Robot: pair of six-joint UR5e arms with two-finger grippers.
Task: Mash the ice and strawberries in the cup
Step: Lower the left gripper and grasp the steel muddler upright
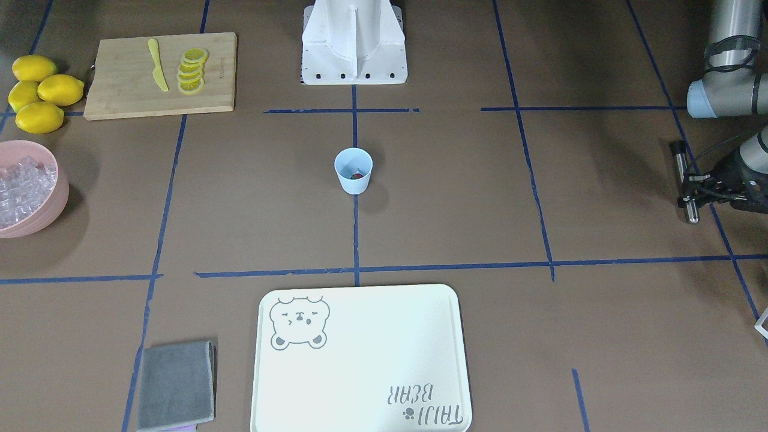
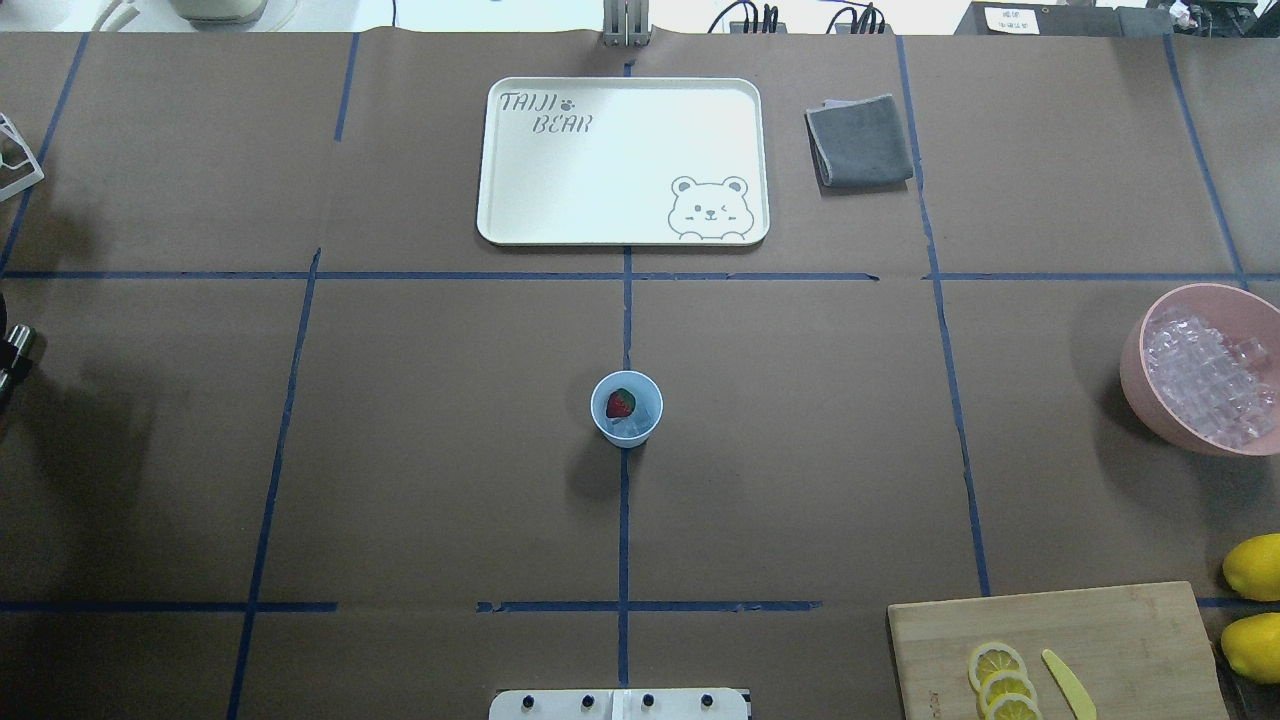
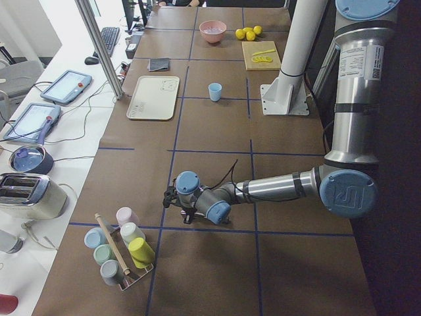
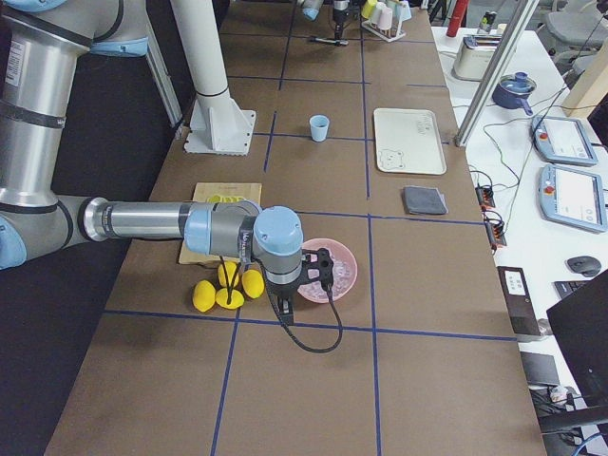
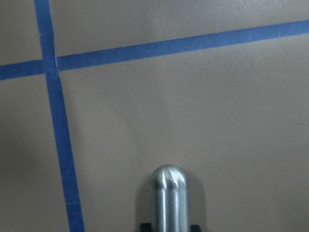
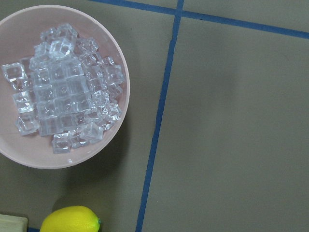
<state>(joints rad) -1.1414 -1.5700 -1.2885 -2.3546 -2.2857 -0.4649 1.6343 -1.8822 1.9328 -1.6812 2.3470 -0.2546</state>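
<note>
Strawberry (image 2: pixel 620 404) and ice (image 2: pixel 641 417) in cup (image 1: pixel 348 182); left gripper (image 1: pixel 689 183) tight on metal rod (image 1: pixel 693 211), right gripper (image 4: pixel 323 267) fingers wide open.

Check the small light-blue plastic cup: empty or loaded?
Loaded. The upright small light-blue plastic cup holds a red strawberry and clear ice cubes.

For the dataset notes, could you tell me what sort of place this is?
Likely a robotics lab staged as a drinks station: tape-gridded table, left gripper holding a metal muddler, operator tablets alongside.

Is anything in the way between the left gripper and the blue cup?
Nothing visible does. Only bare table and blue tape lines lie between the left gripper, which holds a metal rod, and the cup.
</note>
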